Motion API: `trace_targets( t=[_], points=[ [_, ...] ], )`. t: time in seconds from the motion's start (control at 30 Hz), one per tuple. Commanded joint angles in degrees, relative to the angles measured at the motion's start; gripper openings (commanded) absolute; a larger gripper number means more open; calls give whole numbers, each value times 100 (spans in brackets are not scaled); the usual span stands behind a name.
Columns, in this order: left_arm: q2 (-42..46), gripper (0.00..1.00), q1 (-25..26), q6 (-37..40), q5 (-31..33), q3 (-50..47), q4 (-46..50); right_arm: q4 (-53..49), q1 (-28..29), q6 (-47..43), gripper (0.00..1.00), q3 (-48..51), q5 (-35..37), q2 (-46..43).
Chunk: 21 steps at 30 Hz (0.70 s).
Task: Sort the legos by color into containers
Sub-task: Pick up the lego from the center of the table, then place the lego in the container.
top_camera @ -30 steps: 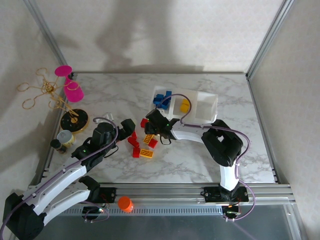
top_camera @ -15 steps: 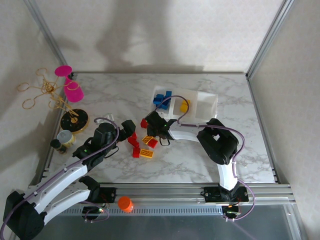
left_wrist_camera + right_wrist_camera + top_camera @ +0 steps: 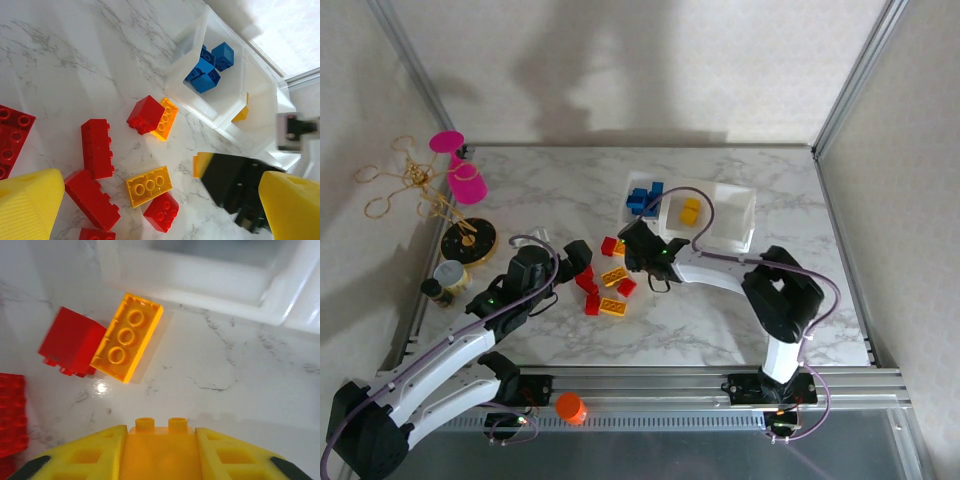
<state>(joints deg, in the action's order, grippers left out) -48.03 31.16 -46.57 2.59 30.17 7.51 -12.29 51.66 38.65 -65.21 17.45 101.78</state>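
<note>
Left claw point(image 3: 576, 254): hovers at the left edge of the pile; its fingers point(image 3: 30, 205) stand wide apart with nothing between them
Pile point(image 3: 615, 276): red and yellow legos lie loose on the table between the two claws; most are red
Pair by the tray: a red brick point(image 3: 67, 342) and a yellow brick point(image 3: 127, 337) lie touching, side by side, just near of the tray wall
Right claw point(image 3: 638, 252): at the right of the pile, just near of the tray's left end; clamped on a yellow lego point(image 3: 157, 440), studs pointing out past the fingertips
Tray point(image 3: 748, 212): far and right of the pile; blue bricks point(image 3: 644, 196) in the left compartment; two yellow pieces point(image 3: 690, 210) in the middle one
Step in hand: judged to be the carry of the gripped yellow lego to the middle compartment; picking looks done, dropping not yet
Next move: lift enough to clear the near wall; travel far and right to above the middle compartment, not the blue one; then part the fingers
After that: the loose reds and yellows remain to sort; the left claw is well placed for the reds
</note>
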Motion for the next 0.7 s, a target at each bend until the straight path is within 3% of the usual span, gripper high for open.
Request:
trace_targets(
  t=[0.0, 0.3, 0.67],
  points=[
    [-80, 100, 98, -65, -206, 39, -224, -276, -169, -104, 33, 122, 363, -582],
    [-655, 100, 478, -91, -250, 197, -598, -291, -1424, -735, 33, 150, 399, -1093],
    [-1251, 100, 619, -142, -312, 430, -1007, 15, -2226, -1490, 37, -899, 270, 238]
  ],
)
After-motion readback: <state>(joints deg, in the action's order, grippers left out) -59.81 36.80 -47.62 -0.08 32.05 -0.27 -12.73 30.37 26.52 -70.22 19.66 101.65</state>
